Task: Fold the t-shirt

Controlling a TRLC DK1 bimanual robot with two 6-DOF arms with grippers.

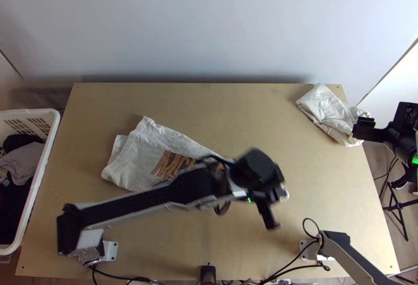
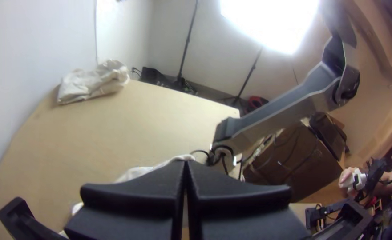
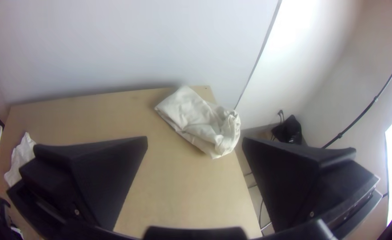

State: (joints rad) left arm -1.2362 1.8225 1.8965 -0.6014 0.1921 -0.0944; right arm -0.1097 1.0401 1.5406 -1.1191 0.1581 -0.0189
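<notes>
While my left pincer (image 1: 282, 192) hangs right of the top view's centre, pressed together, the shirt (image 1: 136, 164) lies creased on the bench (image 1: 235, 107) left of centre, partly hidden by my arm. My right pincer (image 1: 360, 126) is spread at the right edge, near a bunched cloth (image 1: 326, 110) at upper right.

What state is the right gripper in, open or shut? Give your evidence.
The right gripper is open: its two fingers stand wide apart in the right wrist view.
</notes>
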